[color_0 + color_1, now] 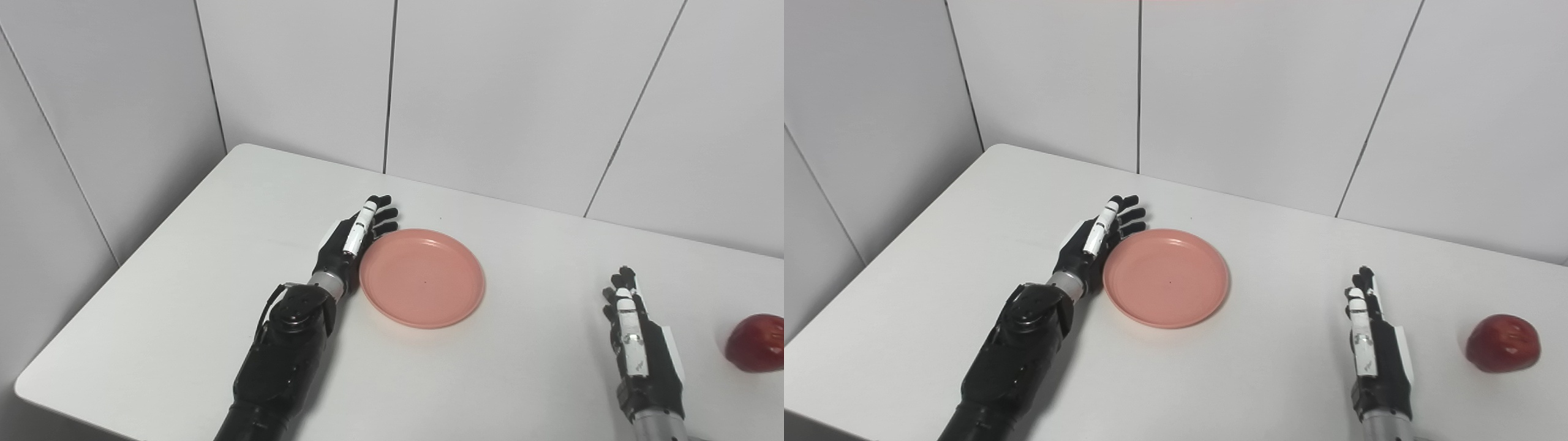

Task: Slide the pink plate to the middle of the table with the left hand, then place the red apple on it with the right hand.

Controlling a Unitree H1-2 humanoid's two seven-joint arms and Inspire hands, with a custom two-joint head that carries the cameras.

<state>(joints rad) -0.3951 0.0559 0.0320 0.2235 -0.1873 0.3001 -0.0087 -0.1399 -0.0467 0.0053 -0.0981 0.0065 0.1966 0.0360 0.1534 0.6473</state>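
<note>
White panelled walls are seen backing the white counter (184, 318). The round pink plastic plate (422, 278) is lying near mid-counter, its left rim being touched by the left robot hand (355, 239), fingers extended, holding nothing. The right robot hand (637, 343) is resting open, apart from the shiny red apple (756, 343) at its right.

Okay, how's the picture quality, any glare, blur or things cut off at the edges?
Left eye view: even soft light, sharp, only faint shadows; the apple is clipped by the right edge. Right eye view: equally sharp, apple whole with a small shine on top; soft shadow beside the plate.
</note>
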